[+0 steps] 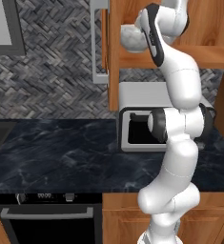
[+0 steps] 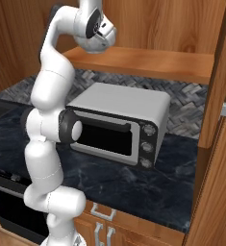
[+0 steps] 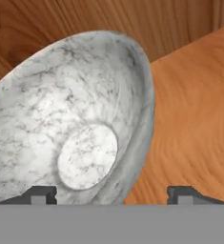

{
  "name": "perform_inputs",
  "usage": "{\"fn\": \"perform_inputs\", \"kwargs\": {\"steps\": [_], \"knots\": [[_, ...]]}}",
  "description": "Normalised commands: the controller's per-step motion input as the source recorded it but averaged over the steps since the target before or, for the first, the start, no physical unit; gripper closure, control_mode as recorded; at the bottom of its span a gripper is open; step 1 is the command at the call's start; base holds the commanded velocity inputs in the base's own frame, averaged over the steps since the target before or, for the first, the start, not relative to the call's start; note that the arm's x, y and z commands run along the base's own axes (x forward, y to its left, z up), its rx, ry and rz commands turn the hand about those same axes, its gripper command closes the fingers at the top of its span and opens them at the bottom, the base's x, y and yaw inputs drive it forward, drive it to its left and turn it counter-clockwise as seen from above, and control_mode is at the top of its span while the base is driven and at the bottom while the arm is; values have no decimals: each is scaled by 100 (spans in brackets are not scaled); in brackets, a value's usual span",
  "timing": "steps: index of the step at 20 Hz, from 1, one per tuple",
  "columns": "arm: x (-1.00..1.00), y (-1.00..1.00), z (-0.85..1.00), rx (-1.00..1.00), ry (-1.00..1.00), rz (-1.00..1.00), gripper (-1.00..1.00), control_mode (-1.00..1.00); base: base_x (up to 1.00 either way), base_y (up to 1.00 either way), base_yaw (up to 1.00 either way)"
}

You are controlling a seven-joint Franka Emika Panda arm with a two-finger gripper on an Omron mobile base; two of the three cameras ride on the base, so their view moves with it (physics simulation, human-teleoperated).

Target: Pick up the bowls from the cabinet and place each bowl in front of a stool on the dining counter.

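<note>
The arm is reaching up into the cabinet [image 1: 114, 57], at the top of the left base view, to take the first of the bowls. The marbled bowl [image 3: 80, 128] sits on the cabinet's open shelf [image 2: 148, 62]. It spreads across the left and centre of the hand view, and a little of it peeks out in the upper middle of the left base view [image 1: 131, 38], just left of the arm's wrist.

The tool [image 3: 113, 194] has its two dark tips at the bottom of the hand view, spread wide. One tip lies over the bowl's inside and the other over the bare wood of the shelf, so the right-hand rim falls between them. The tool grips nothing yet.

The step in hand looks like the grasp of the marbled bowl, with placing on the dining bench still to come. The next move probably calls for clenching the tips on that rim wall, then lifting the bowl clear of the shelf without knocking the upright side panel. A toaster oven [image 2: 121, 122] stands on the bench below.
</note>
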Motion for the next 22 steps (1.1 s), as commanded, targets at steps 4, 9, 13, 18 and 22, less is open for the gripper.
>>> {"fn": "perform_inputs", "kwargs": {"steps": [4, 9, 13, 18, 22], "knots": [[0, 0, -35, -1, 27, -1, 100, -100, 0, 0, 0], [-2, 0, -32, 0, 10, -1, 100, -100, 0, 0, 0], [-53, 0, -15, 0, -2, -4, 100, -100, 0, 0, 0], [-100, -1, -3, 1, -3, -10, 100, -100, 0, 0, 0], [-100, 0, 0, 1, 0, -9, 100, -100, 0, 0, 0]]}}
